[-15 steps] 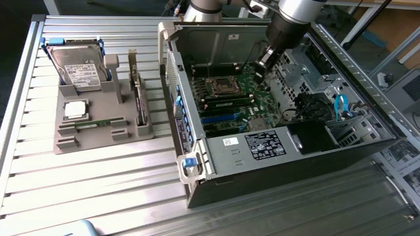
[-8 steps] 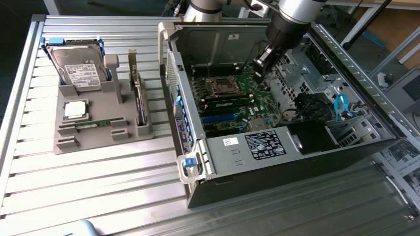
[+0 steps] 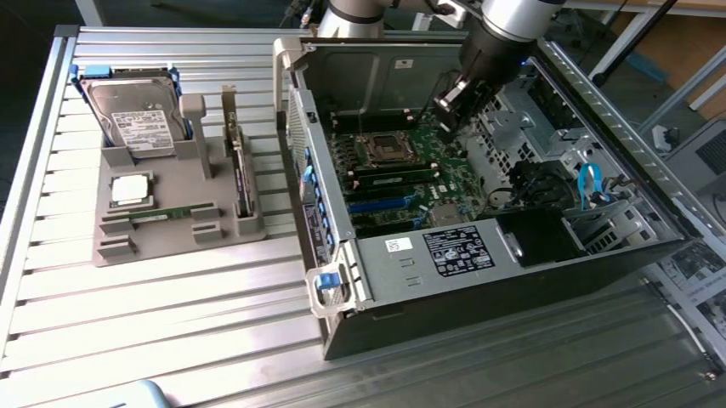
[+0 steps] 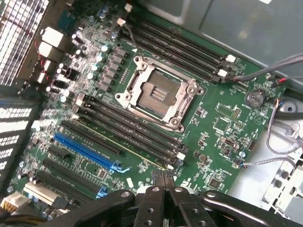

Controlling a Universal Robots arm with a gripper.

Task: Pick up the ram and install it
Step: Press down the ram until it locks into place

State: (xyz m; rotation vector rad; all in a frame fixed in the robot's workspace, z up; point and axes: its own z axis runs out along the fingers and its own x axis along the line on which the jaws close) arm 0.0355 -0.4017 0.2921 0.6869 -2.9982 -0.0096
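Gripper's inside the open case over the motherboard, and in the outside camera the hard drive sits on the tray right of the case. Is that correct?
Not quite. The exterior view shows the hard drive on the tray at that view's left of the case, not its right. The gripper is indeed inside the open case over the motherboard.

A ribbed metal table point(image 3: 170, 297) of silvery slats fills most of the exterior view, with bright light glaring off the slats toward its near edge. Beyond the table's far edge the surroundings lie in dark shadow. Past the table's edge at the exterior view's right stand slanted metal frame bars point(image 3: 635, 38) and a brown panel point(image 3: 681, 51), with a grey boxy unit point(image 3: 698, 157) lower down. Printed paper sheets point(image 3: 692, 272) lie near that corner.
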